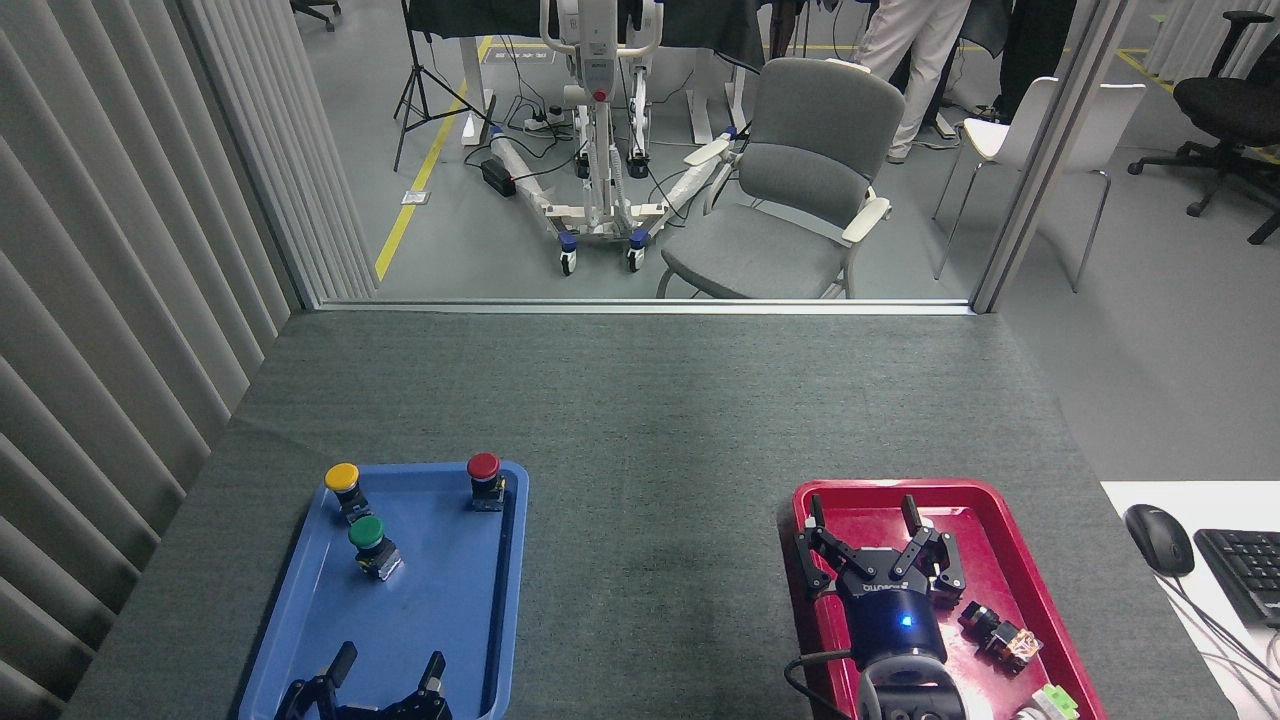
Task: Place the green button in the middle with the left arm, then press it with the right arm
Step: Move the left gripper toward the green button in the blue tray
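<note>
Green button: small push-button with a round dark-green domed cap on a black-and-grey body (pixel 372 544), upright in the blue plastic tray (pixel 300 610), just below the yellow-capped button (pixel 343 485); the red-capped button (pixel 484 478) stands at the tray's far right corner.
Middle: bare dark grey felt-like mat (pixel 650 480) between the trays.
Left gripper: black two-finger gripper (pixel 388 672) at the bottom edge, fingers spread, empty, apart from the green button.
Right gripper: black two-finger gripper (pixel 872 540) over the red plastic tray (pixel 1045 590), fingers spread, empty, blue light lit.
Writing: white lettering on the right gripper, too small to read surely.
</note>
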Action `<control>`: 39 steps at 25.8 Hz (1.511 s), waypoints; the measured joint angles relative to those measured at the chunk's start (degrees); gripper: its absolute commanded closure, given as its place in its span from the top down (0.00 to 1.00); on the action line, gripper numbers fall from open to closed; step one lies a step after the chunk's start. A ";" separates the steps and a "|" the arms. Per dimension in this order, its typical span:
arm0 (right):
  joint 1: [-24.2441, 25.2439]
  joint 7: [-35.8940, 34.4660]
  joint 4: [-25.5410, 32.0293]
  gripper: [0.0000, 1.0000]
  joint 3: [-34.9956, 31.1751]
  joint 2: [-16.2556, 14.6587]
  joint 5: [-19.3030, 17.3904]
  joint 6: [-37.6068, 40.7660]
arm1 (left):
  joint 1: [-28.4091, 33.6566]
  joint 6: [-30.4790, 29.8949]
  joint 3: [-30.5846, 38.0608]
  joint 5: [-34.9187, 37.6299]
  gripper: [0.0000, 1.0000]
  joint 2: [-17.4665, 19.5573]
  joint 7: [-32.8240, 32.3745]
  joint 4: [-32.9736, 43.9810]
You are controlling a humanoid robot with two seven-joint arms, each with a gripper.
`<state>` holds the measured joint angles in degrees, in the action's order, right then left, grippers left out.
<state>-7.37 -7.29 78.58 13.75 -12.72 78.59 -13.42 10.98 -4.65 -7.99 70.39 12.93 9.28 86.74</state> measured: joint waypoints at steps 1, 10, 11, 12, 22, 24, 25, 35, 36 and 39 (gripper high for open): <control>-0.02 -0.01 -0.01 0.99 -0.12 -0.05 -0.02 0.04 | -0.09 -0.06 0.05 0.07 1.00 0.15 -1.97 0.01; 0.69 0.57 0.90 0.99 -0.40 -0.02 -0.07 0.44 | -6.56 0.29 -0.27 1.18 1.00 -0.03 -9.53 -1.50; 0.71 0.59 0.93 0.99 -0.40 -0.03 -0.08 0.50 | -7.29 0.38 -0.50 1.46 1.00 -0.14 -9.36 -2.03; 0.73 0.60 0.95 0.99 -0.36 -0.03 -0.09 0.56 | -7.98 0.58 -0.73 1.82 1.00 -0.26 -9.27 -2.58; 1.15 -0.04 0.82 0.99 -0.43 0.14 -0.06 1.00 | -14.22 7.19 -1.33 4.43 1.00 -3.17 -6.11 -11.94; 1.15 -0.09 0.72 0.99 -0.48 0.08 -0.08 1.56 | -15.56 7.24 -1.63 4.56 1.00 -3.54 -5.26 -13.97; 1.15 -0.10 0.65 0.99 -0.53 0.01 -0.09 1.89 | -16.17 7.24 -1.80 4.59 1.00 -3.64 -4.62 -14.73; 1.06 -0.21 0.38 0.99 -0.61 -0.20 -0.29 3.14 | -19.51 7.43 -2.34 4.50 1.00 -4.21 3.15 -21.73; 1.06 -0.25 0.38 0.99 -0.64 -0.21 -0.31 3.15 | -19.63 7.50 -2.34 4.50 1.00 -4.21 3.42 -22.04; 1.06 -0.28 0.36 0.99 -0.70 -0.25 -0.42 3.15 | -20.40 7.76 -2.20 4.28 1.00 -4.18 3.87 -24.30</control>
<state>-6.31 -7.56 78.94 13.05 -12.97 78.17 -10.27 -9.42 3.11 -10.19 74.68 8.75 13.15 62.44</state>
